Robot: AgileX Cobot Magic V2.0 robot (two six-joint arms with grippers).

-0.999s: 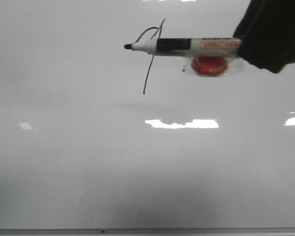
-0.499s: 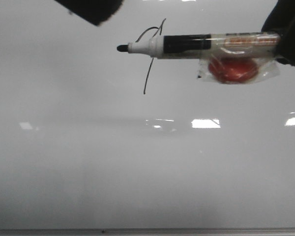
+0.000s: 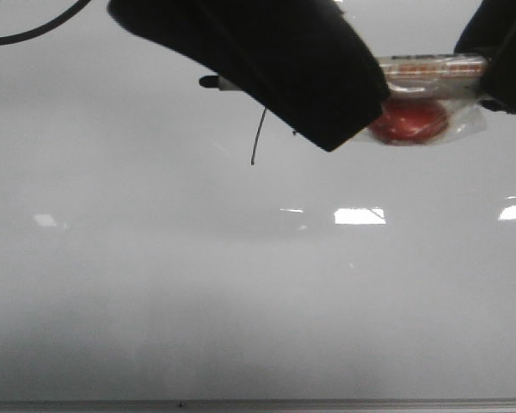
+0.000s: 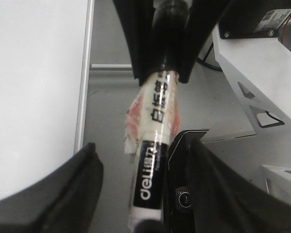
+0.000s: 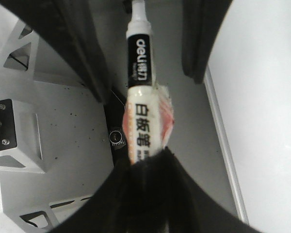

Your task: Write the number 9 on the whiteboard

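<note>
The whiteboard fills the front view. Of the number 9 only the thin dark slanted tail shows; its loop is hidden behind my left gripper. My right gripper is shut on a white-and-black marker with a red piece taped under it; the marker lies level above the board, with its tip pointing left. My left gripper is open, with its fingers on either side of the marker's black band, apart from it. In the right wrist view my right gripper clamps the marker's rear.
Bright light reflections lie on the board. A grey metal edge strip runs along its near side and also shows in the left wrist view. A black cable hangs at the top left. White metal robot brackets stand beyond the board's edge.
My left gripper has come in from the top left and now straddles the marker's front half, hiding the 9's loop. The marker drew a little to the right, then held still.
</note>
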